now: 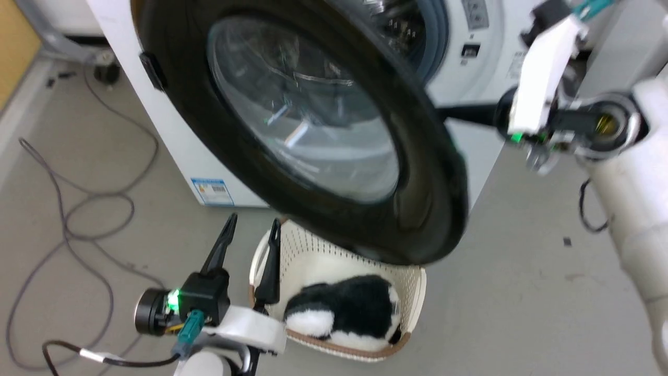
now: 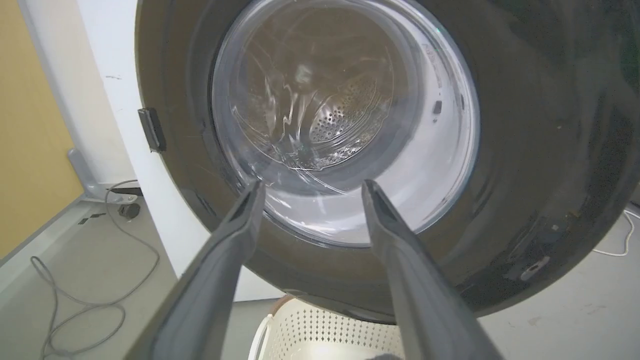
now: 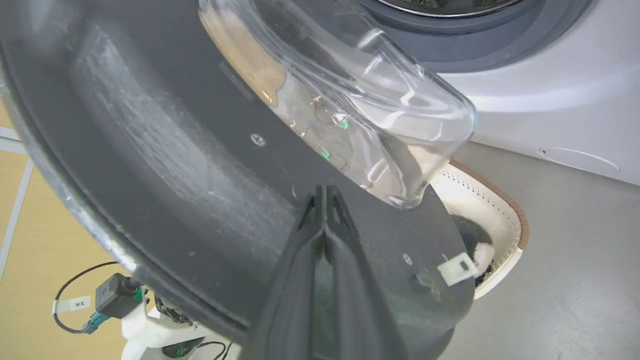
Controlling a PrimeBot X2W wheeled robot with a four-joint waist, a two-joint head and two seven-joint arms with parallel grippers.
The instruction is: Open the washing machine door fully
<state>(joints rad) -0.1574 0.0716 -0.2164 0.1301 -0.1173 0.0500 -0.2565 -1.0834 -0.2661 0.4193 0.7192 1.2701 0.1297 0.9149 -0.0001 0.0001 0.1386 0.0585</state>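
The right gripper (image 3: 325, 192) has its 2 dark fingers pressed together with nothing between them. The joined tips lie against the dark inner face of the washing machine door (image 1: 302, 115), just below the bulging glass bowl at the centre of the right wrist view. In the head view that arm reaches in from the right edge and its fingers pass behind the door's rim. The left gripper (image 1: 251, 224), at the lower left of the head view, has its fingers spread wide and holds nothing, its tips pointing up toward the door's lower rim but apart from it. Under the door stands a white perforated basket (image 1: 412, 292) with a black-and-white fluffy item (image 1: 344, 308) inside, its left rim just behind 1 left finger. Grey cables (image 1: 63, 219) loop over the floor at the left. The door fills the upper centre of the head view, partly open on the white washing machine (image 1: 485, 78). It is hinged at the upper left with its free edge standing out at the lower right, and its outer face is toward the camera. The grey-ringed drum mouth (image 1: 433, 36) is uncovered at the top. The round door shows as an oval running from upper left to lower right.
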